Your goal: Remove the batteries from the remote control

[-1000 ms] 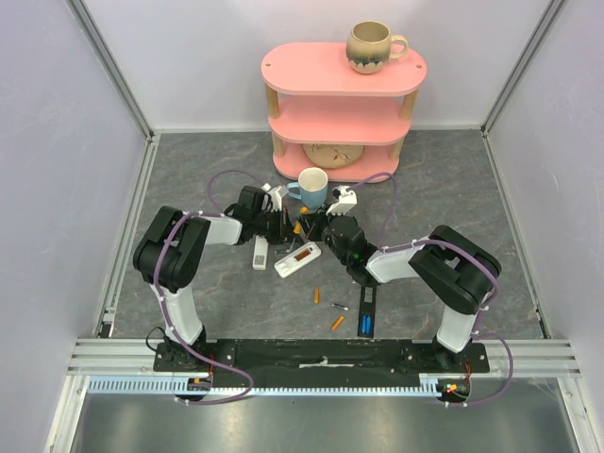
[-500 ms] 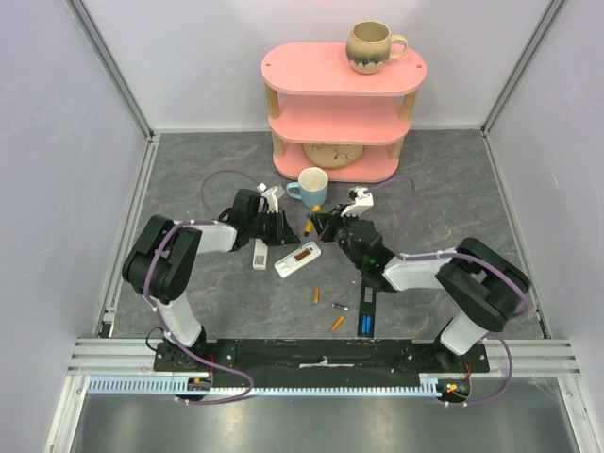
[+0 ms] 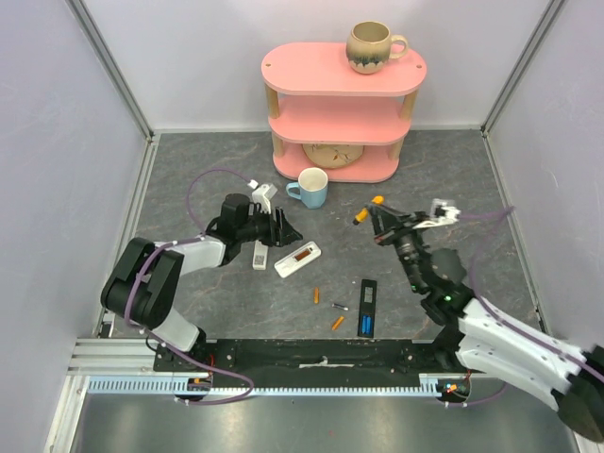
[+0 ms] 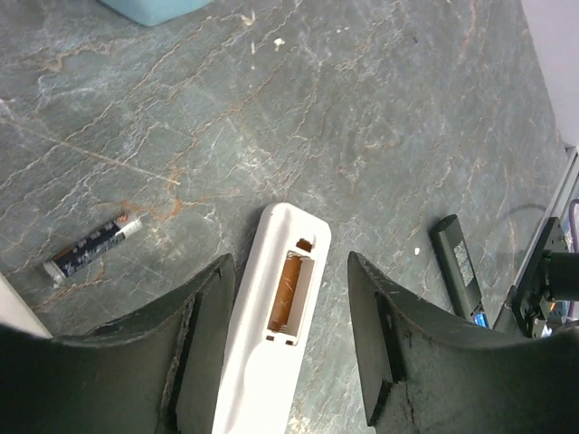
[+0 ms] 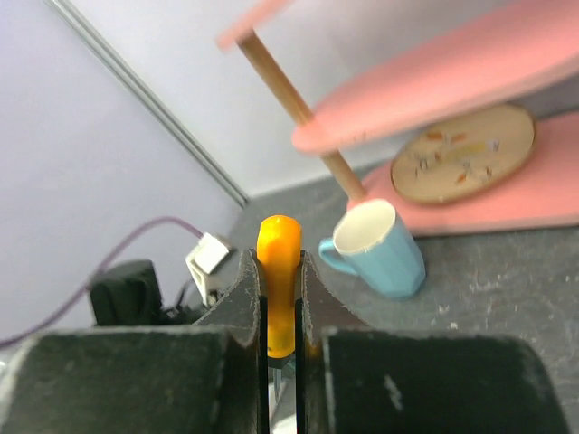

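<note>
Moved: right gripper [image 3: 370, 210] has swung off to right of centre, clamped on an orange-handled tool [image 5: 278, 271]; left gripper [image 3: 286, 231] has spread apart over the white remote [image 3: 297, 259].
Near: loose batteries [image 3: 317, 295] lie low centre on the surface [image 3: 189, 170], beside a black remote [image 3: 368, 300].
Compartment: no battery sits in the white remote's open bay.
Risk: fingers straddling the remote may nudge it.
Far: blue mug [image 3: 311, 186] looks empty; beige mug [image 3: 371, 45] on the pink shelf [image 3: 293, 71], contents hidden.

Matt veined stone-look tabletop [image 4: 362, 108], glossy white plastic remote [image 4: 258, 380]
</note>
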